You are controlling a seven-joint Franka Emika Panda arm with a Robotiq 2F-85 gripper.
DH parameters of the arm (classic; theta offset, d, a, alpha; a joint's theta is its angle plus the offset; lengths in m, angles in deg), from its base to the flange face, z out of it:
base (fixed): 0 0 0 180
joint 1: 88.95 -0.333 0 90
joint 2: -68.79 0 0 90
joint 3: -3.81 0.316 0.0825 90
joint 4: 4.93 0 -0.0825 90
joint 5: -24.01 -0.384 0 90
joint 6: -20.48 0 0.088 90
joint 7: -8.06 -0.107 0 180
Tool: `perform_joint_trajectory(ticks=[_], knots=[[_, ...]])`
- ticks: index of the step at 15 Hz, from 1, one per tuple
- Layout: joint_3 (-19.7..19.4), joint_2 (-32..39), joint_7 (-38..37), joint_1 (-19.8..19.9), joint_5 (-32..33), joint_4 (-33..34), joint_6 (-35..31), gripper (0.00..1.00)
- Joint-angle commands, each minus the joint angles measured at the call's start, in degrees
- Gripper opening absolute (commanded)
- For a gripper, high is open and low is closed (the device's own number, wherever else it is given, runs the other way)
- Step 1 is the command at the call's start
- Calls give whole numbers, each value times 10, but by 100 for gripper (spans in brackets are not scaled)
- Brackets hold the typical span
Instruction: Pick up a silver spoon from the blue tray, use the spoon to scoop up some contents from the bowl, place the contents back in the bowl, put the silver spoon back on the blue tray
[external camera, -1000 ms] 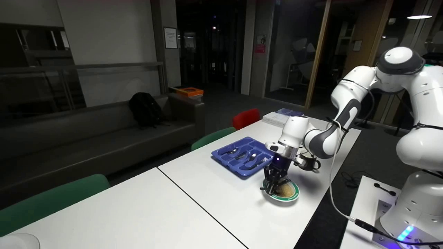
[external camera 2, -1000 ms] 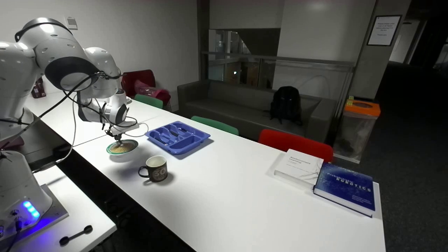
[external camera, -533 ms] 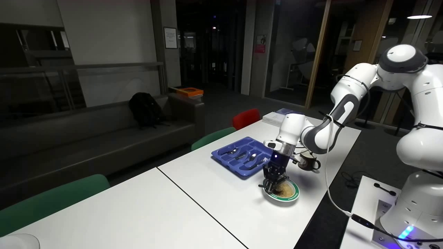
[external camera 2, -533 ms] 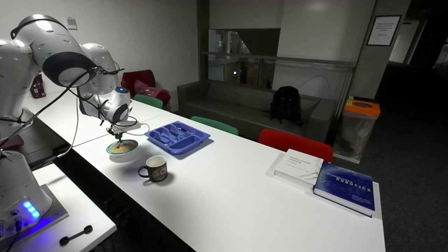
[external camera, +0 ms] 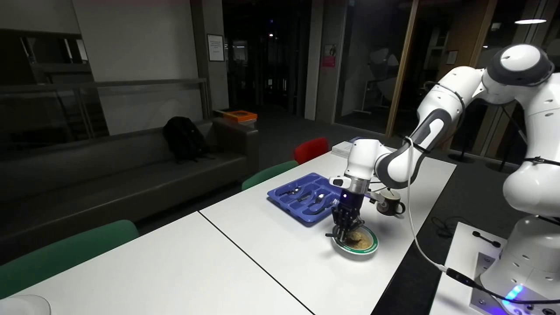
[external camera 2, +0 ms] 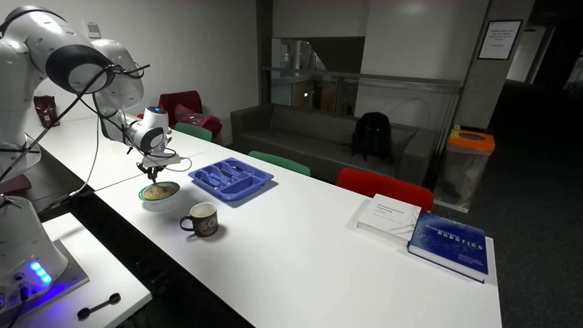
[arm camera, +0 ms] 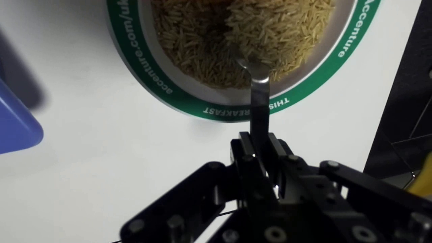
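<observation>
My gripper (arm camera: 260, 139) is shut on the handle of the silver spoon (arm camera: 260, 86), which reaches over the near rim of the bowl (arm camera: 189, 105). The spoon's scoop lies under a heap of tan grains and is mostly hidden. This heap looks paler and higher than the contents (arm camera: 189, 57) around it, with a shadow beside it. In an exterior view the spoon's loaded end shows just above the filling, my gripper (external camera: 341, 236) over the bowl's edge. The blue tray (external camera 2: 234, 197) stands beside the bowl with several pieces of cutlery in its compartments.
A dark mug (external camera 2: 205, 224) with a handle stands close to the bowl, near the wrist. Farther along the table lie a white book (external camera 2: 389, 216) and a blue book (external camera 2: 448, 246). The table's edge runs close by the bowl on the robot's side.
The arm has risen a little. The gripper has lifted slightly, and the spoon's end, buried in the grains before, now shows with a heap on it.
</observation>
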Motion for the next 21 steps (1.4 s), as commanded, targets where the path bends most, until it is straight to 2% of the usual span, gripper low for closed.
perform_joint_trajectory(ticks=[1,7,11,16,21], knots=[[-7,-60,26,-33,-60,9,26,3],[-39,-108,39,-80,-106,5,19,3],[-74,-136,47,-121,-127,1,10,3],[-151,-177,40,-207,-146,-4,-1,3],[-249,-201,44,-318,-172,-2,0,3]])
